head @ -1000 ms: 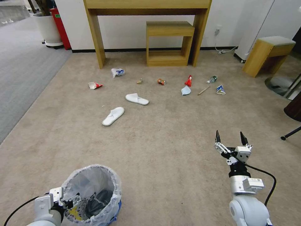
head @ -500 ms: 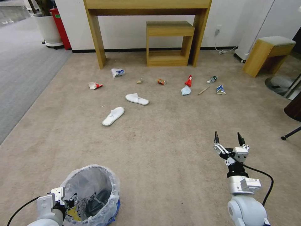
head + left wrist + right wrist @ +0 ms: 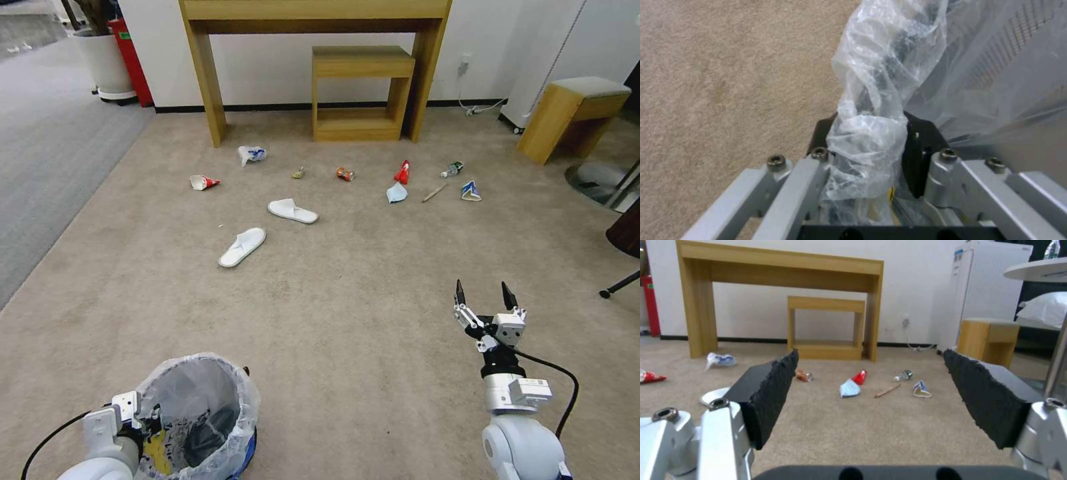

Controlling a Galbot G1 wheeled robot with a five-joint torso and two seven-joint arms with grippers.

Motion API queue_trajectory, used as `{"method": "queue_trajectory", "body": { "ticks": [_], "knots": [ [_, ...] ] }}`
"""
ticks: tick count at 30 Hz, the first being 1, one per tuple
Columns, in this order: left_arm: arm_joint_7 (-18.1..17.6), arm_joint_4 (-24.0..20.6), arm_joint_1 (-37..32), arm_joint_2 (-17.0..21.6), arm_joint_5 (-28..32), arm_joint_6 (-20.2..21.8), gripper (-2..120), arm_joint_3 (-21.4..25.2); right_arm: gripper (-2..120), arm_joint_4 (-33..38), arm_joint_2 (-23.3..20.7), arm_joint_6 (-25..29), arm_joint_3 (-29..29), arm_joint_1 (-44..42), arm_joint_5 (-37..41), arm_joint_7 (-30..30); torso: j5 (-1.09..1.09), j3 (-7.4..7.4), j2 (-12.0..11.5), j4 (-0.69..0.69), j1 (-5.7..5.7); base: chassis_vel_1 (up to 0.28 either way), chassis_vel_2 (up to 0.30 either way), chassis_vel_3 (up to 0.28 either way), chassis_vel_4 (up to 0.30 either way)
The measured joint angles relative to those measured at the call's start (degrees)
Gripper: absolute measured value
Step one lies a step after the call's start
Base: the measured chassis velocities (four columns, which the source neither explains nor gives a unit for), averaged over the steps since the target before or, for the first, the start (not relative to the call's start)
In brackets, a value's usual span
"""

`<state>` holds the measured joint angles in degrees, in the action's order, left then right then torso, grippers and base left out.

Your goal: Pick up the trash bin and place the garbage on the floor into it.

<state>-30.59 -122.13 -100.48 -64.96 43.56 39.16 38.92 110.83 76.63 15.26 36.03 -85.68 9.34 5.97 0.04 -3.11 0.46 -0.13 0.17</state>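
The trash bin [image 3: 200, 407], dark with a translucent bag liner, sits low at my near left. My left gripper [image 3: 145, 421] is shut on its bag-covered rim [image 3: 869, 133]. My right gripper [image 3: 483, 297] hovers open and empty over the floor [image 3: 347, 300] at the near right. The garbage lies farther ahead: two white slippers [image 3: 242, 247] [image 3: 292, 211], a paper cup [image 3: 203, 182], a white-blue plastic bag [image 3: 251, 155], an orange wrapper [image 3: 344, 175], a red wrapper [image 3: 402, 173], a pale tissue [image 3: 396, 193], a stick [image 3: 433, 193], a small bottle [image 3: 452, 170] and another cup [image 3: 471, 191].
A wooden console table [image 3: 200, 80] with a low wooden stool [image 3: 360, 90] under it stands against the far wall. Another wooden stool [image 3: 573, 113], a round metal base [image 3: 597, 183] and a black stand leg [image 3: 620, 283] are at the right. Grey carpet [image 3: 47, 153] lies at the left.
The bin and my left gripper have sunk slightly lower in the view. My right gripper has come down a little, still open. The garbage has not moved.
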Motion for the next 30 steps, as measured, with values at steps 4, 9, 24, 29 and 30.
{"method": "queue_trajectory", "body": {
  "ticks": [4, 9, 24, 29, 30],
  "knots": [
    [0.2, 0.0, -0.1, 0.0, -0.1, -0.1, 23, 0.0, 83, 0.1, 0.0, 0.0, 0.0, -0.1, -0.1, 0.0, -0.01, -0.01, 0.0, 0.00, 0.00, 0.000, 0.000, 0.000, 0.000],
    [0.4, -0.2, -0.5, -0.1, -0.1, -0.1, 23, 0.1, 83, 0.2, 0.1, 0.0, -0.1, -0.2, -0.4, 0.0, -0.03, -0.02, 0.0, -0.01, 0.00, 0.000, 0.000, 0.000, 0.000],
    [1.8, -2.2, -0.9, -1.8, -1.1, -0.7, 17, 0.8, 83, 0.8, -0.2, 0.1, 0.0, -0.5, -0.5, 0.0, -0.14, -0.04, 0.0, 0.00, 0.02, 0.000, 0.000, 0.000, 0.000],
    [2.4, -4.5, -1.2, -2.9, -0.7, -0.5, 7, 1.0, 83, 1.4, -0.4, 0.1, 0.2, -1.0, -0.5, 0.0, -0.10, -0.04, 0.0, -0.02, 0.02, 0.000, 0.000, 0.000, 0.000],
    [2.4, -4.5, -1.2, -2.9, -0.7, -0.5, 7, 1.0, 83, 1.4, -0.4, 0.1, 0.2, -1.0, -0.5, 0.0, -0.10, -0.04, 0.0, -0.02, 0.02, 0.000, 0.000, 0.000, 0.000]
  ]
}}
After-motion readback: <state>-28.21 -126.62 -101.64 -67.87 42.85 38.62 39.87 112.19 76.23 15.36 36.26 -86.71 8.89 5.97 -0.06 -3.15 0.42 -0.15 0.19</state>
